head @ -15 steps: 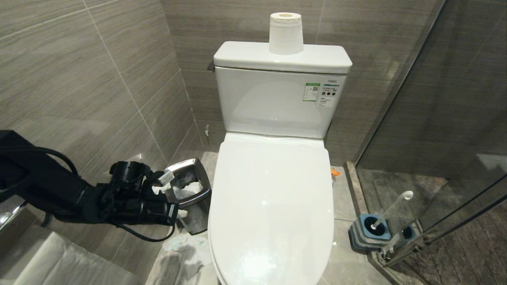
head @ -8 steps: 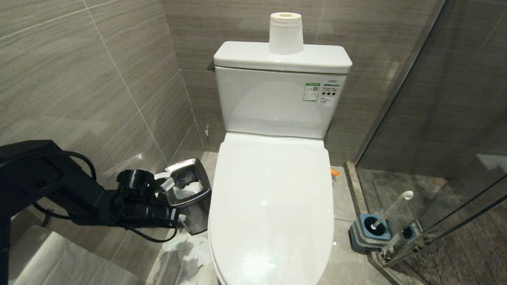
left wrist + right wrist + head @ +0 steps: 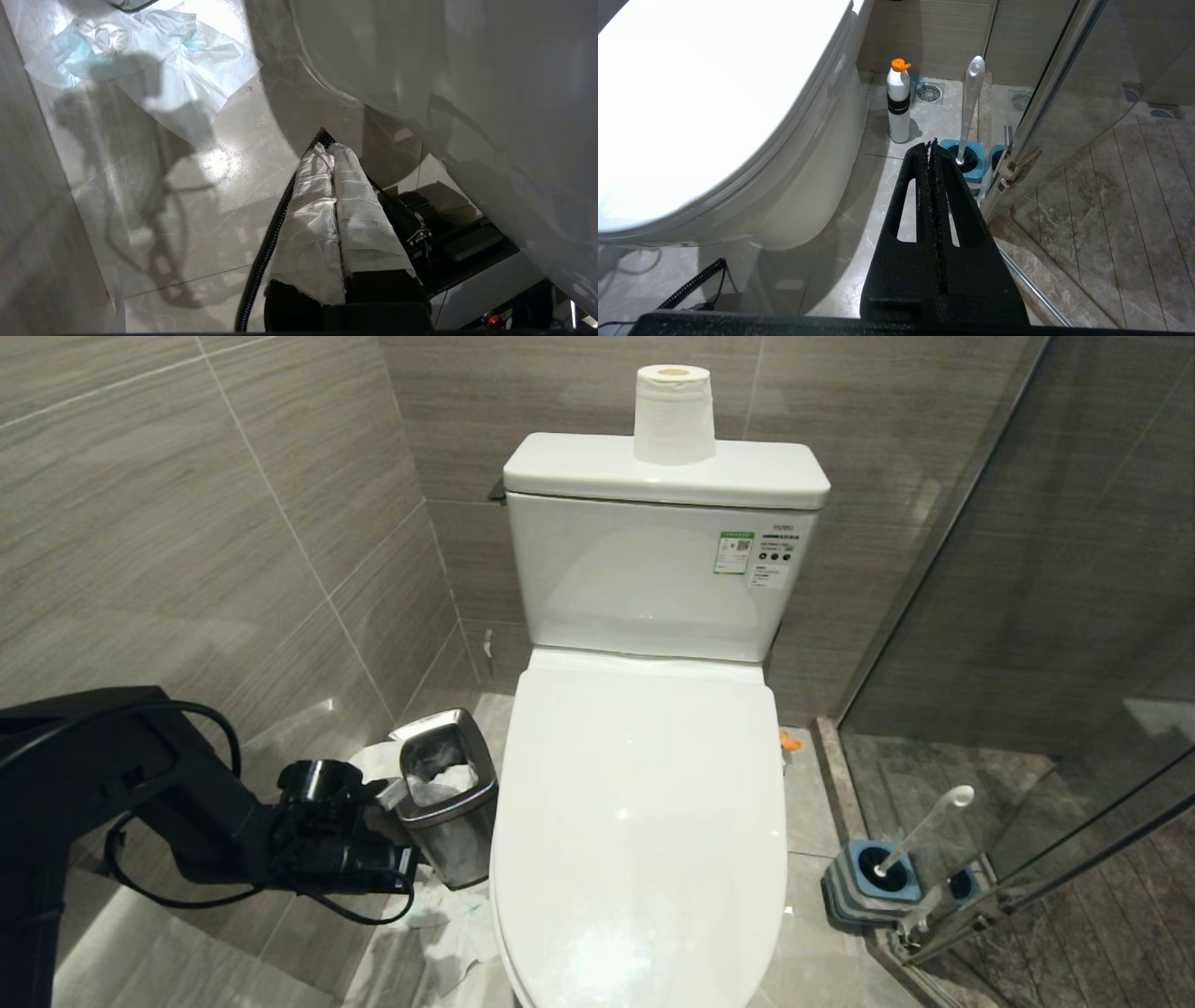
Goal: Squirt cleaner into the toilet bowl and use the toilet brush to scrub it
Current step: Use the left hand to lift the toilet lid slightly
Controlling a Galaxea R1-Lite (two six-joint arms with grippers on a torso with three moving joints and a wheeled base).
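The toilet bowl [image 3: 639,821] stands lid-down against the back wall. The left gripper [image 3: 332,154], paper-wrapped fingers pressed together and empty, hangs low beside its left flank. The toilet brush [image 3: 969,102] stands in its holder [image 3: 969,161] on the floor right of the bowl, just beyond the right gripper [image 3: 932,144], pinched closed, holding nothing.

One toilet bowl [image 3: 639,821], lid closed. One toilet brush [image 3: 920,826] in one blue-topped holder [image 3: 864,882]. One paper roll [image 3: 674,415] on the tank. One steel waste bin [image 3: 446,807], just beyond the left gripper [image 3: 329,149]. One white bottle with orange cap [image 3: 898,100], beyond the right gripper [image 3: 931,144]. Two grippers, each with two fingers pressed together. One crumpled tissue patch [image 3: 154,74] on the floor.
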